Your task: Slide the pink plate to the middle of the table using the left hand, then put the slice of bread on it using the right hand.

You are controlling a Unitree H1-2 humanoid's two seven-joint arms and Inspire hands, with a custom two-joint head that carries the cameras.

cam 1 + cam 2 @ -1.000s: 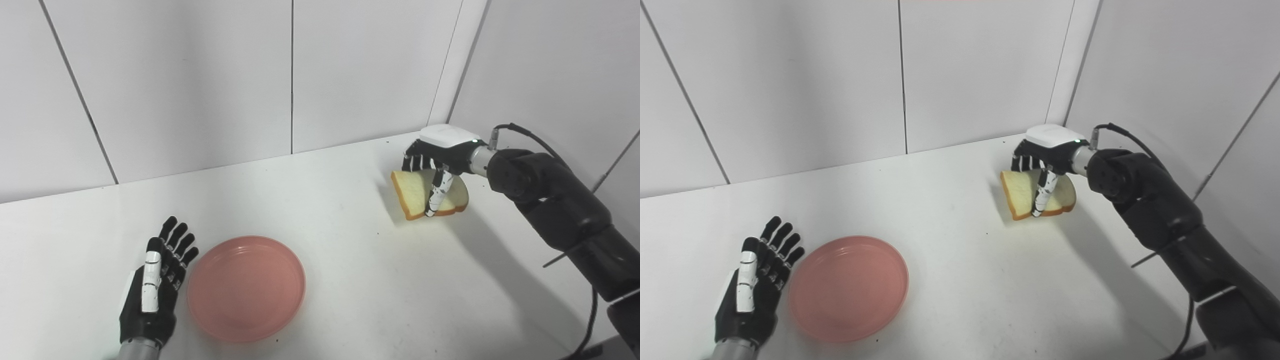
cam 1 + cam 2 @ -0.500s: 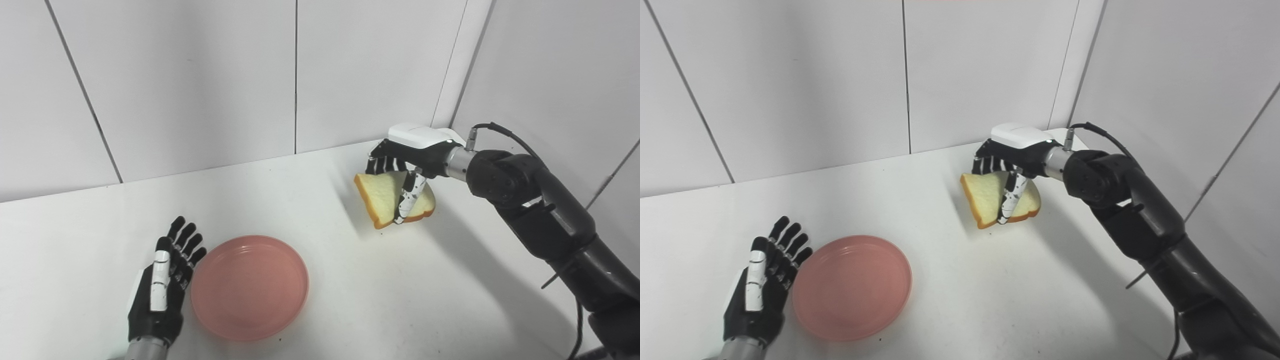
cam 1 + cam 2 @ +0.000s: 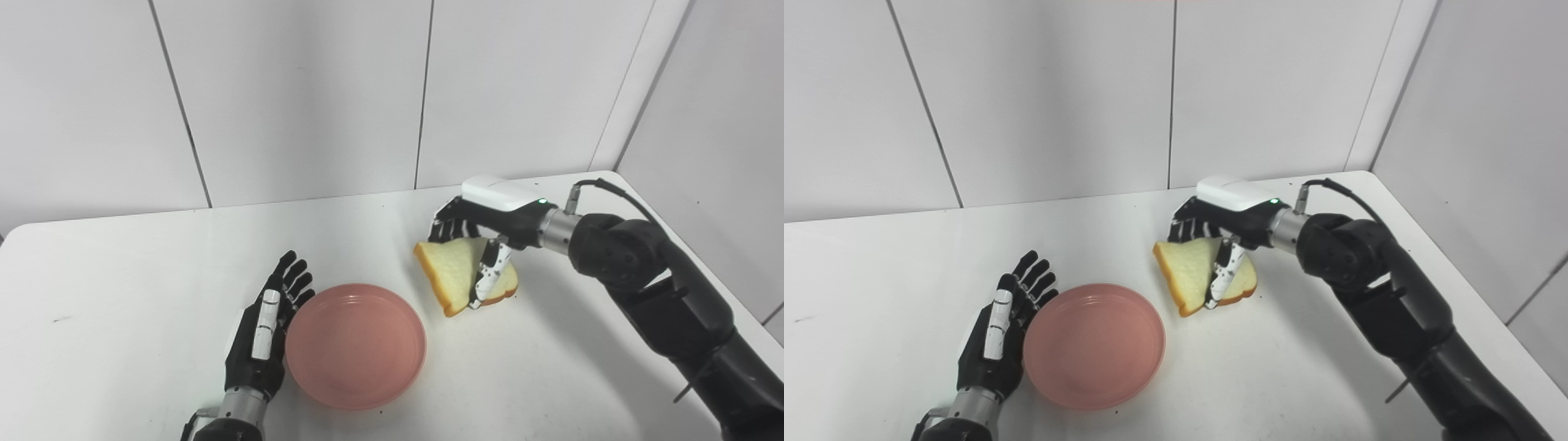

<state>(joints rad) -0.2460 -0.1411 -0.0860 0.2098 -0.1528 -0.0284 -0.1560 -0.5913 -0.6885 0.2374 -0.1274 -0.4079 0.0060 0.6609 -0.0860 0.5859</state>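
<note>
The whole view has swung since a second ago, so the camera moved; the left hand (image 3: 262,335) is turned on its edge with fingers extended, empty, against the left rim of the round, smooth pink plate (image 3: 355,344) near the white table's (image 3: 122,294) front edge; the right hand (image 3: 484,229), nearer the plate now, pinches the spongy, brown-crusted bread slice (image 3: 456,272), tilted.
</note>
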